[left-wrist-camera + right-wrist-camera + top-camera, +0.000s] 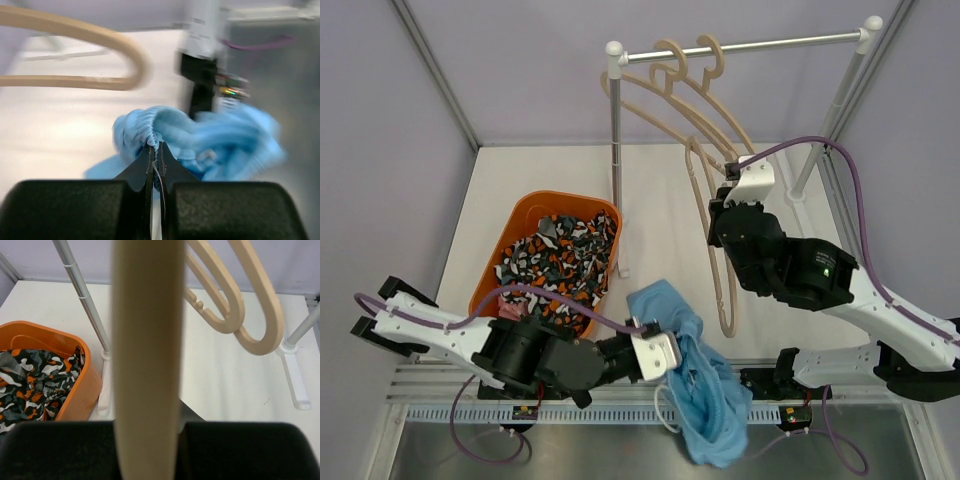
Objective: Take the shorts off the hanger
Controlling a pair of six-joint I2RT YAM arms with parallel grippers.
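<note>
The light blue shorts [705, 400] hang bunched from my left gripper [665, 352] at the table's near edge, draping over the front rail. In the left wrist view the gripper [156, 147] is shut on the gathered waistband of the shorts [175, 130], with a white drawstring between the jaws. My right gripper [728, 172] is shut on a beige hanger [724, 280] that slants down toward the near edge, bare of cloth. Its bar [147, 340] fills the right wrist view between the jaws. The black, orange and white shorts [560, 255] lie in the orange basket [500, 235].
A white and metal clothes rail [740, 45] stands at the back with two more beige hangers [685, 75] hooked on it. One rail post [616, 170] stands right beside the basket. Grey walls close in the left, back and right sides.
</note>
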